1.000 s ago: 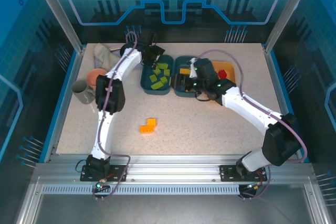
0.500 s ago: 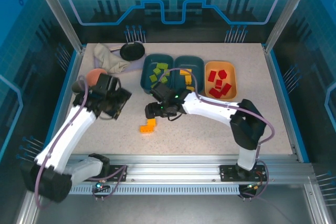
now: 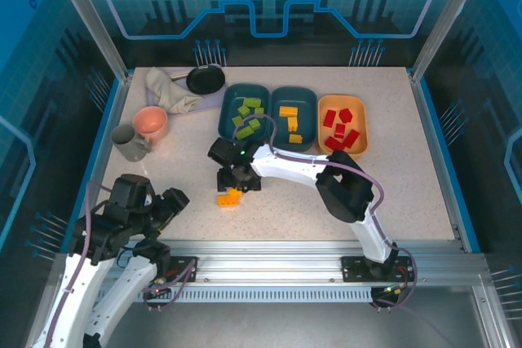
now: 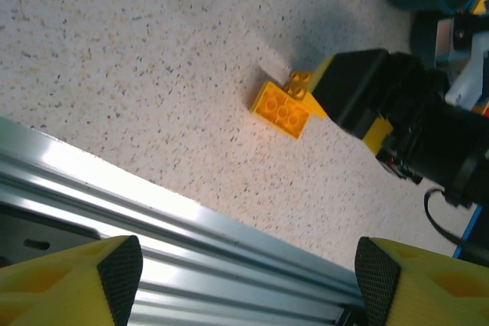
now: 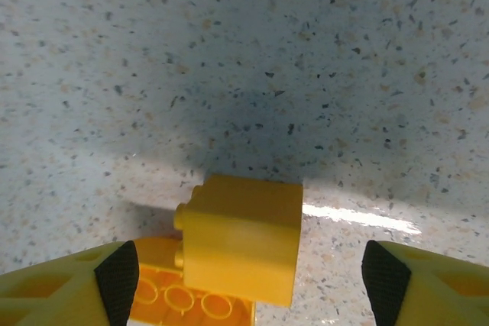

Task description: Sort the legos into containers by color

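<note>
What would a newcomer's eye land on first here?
The right gripper, open, hovers over two yellow-orange bricks lying together on the table. At the back, the left teal tub holds green bricks, the middle teal tub yellow bricks, the yellow-orange tub red bricks.

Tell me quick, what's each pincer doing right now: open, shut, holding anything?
Left pincer: open, holding nothing.
Right pincer: open, straddling a yellow-orange brick, not gripping it.
</note>
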You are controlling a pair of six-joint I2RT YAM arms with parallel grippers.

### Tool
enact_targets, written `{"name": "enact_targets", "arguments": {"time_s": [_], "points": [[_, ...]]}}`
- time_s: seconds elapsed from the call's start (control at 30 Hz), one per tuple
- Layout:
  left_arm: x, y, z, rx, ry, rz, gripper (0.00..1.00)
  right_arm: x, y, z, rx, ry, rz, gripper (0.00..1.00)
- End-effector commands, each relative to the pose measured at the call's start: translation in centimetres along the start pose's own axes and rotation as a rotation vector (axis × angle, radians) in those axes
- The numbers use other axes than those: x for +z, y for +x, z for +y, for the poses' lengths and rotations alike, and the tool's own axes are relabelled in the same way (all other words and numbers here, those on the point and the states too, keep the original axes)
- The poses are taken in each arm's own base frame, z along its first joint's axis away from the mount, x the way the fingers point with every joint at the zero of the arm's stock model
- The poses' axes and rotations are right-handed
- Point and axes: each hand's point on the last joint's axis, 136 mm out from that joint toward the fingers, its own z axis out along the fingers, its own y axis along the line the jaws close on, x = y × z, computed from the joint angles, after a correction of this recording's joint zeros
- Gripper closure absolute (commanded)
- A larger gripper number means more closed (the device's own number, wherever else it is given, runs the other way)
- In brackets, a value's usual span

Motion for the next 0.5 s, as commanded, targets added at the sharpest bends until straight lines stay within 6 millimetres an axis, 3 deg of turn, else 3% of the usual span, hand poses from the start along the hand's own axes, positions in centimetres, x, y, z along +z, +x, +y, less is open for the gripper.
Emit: {"name": "enact_targets", "arguments": {"time_s": [0.0,0.17,0.37,0.47], "points": [[0.2,1.4,0.6,0.04,-0.009,0.07,0.24,0.7,0.5,-0.1,0.019,0.051,0.012,0.24],[-0.1,1.7,0.8,0.055,-0.014,0.079,0.24,1.5,0.5,0.2,0.018,0.064,0.015,0.27],[-0.1,1.9,0.9,0.049,-0.005,0.08,0.24,1.9,1.0,-0.4,0.036,0.096,0.028,0.47],[0.0,1.9,0.5,0.052,0.013,0.084,0.24,1.0,0.6,-0.6,0.038,0.1,0.007,0.56]]}}
